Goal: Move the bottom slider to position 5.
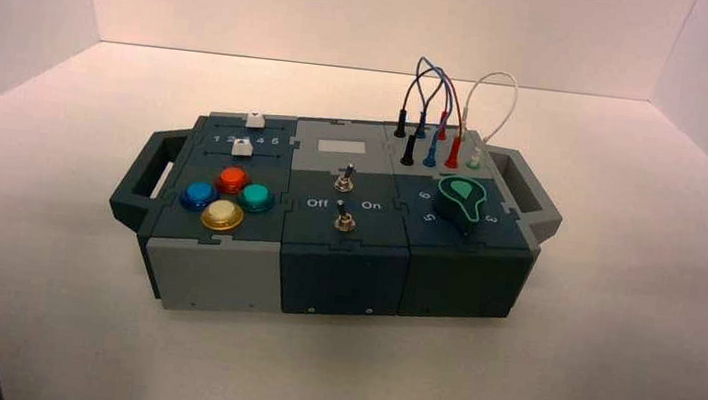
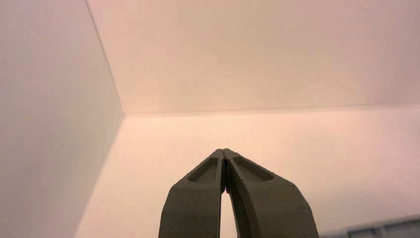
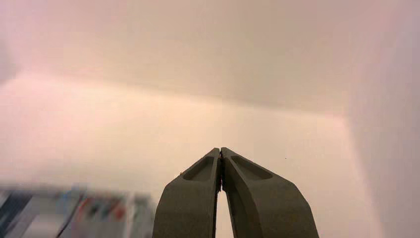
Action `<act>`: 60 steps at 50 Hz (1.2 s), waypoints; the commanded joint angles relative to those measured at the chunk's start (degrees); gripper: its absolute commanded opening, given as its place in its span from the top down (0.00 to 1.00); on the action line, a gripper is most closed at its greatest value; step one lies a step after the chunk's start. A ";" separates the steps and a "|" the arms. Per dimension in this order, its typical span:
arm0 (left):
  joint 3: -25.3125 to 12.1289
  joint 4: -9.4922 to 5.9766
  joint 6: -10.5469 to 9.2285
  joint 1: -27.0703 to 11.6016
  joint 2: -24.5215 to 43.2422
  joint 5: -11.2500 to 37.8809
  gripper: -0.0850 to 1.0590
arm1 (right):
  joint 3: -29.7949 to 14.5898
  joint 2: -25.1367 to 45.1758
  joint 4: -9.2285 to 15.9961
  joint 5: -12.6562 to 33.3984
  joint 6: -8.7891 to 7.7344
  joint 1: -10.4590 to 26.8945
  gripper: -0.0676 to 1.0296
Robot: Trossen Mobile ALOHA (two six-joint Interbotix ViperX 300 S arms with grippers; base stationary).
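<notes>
The box [image 1: 327, 222] stands mid-tabletop [image 1: 560, 385], its long axis running between the left and right edges. Both arms are moving, raised well above the table, the left gripper [image 2: 224, 154] and right gripper [image 3: 220, 151] each with fingers pressed together. The bottom slider [image 1: 242, 148] sits at the box's far-left section, just below the printed row ending in position 5 [image 1: 287, 142]; "Off" and "On" flank the switches.

High overview; wrist views past box [image 1: 328, 217]
</notes>
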 commanded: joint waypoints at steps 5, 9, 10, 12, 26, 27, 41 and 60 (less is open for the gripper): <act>-4.22 0.00 0.35 -4.48 2.02 7.91 0.95 | -4.75 4.48 0.70 6.86 0.09 6.33 0.96; -5.54 -0.09 0.35 -5.80 3.60 12.30 0.95 | -5.89 6.59 1.23 8.88 0.18 7.65 0.96; -5.80 0.00 0.35 -6.06 4.13 13.54 0.95 | -6.15 7.12 1.49 9.40 0.18 8.00 0.96; -6.15 -0.09 0.35 -6.59 4.75 15.29 0.95 | -6.59 8.00 1.93 10.20 0.18 8.35 0.96; -9.49 -0.97 0.18 -12.83 7.91 28.74 0.95 | -9.14 10.63 4.04 15.29 0.00 13.80 0.96; -9.58 -0.97 0.26 -13.01 8.09 29.09 0.95 | -9.23 10.72 4.04 15.38 0.00 13.97 0.96; -10.63 -2.02 0.00 -14.77 9.49 34.89 0.95 | -9.40 12.39 4.04 17.75 -0.09 18.46 0.96; -10.46 -2.46 -1.32 -15.47 12.74 38.76 0.95 | -11.69 17.75 4.04 20.13 -0.18 20.92 0.96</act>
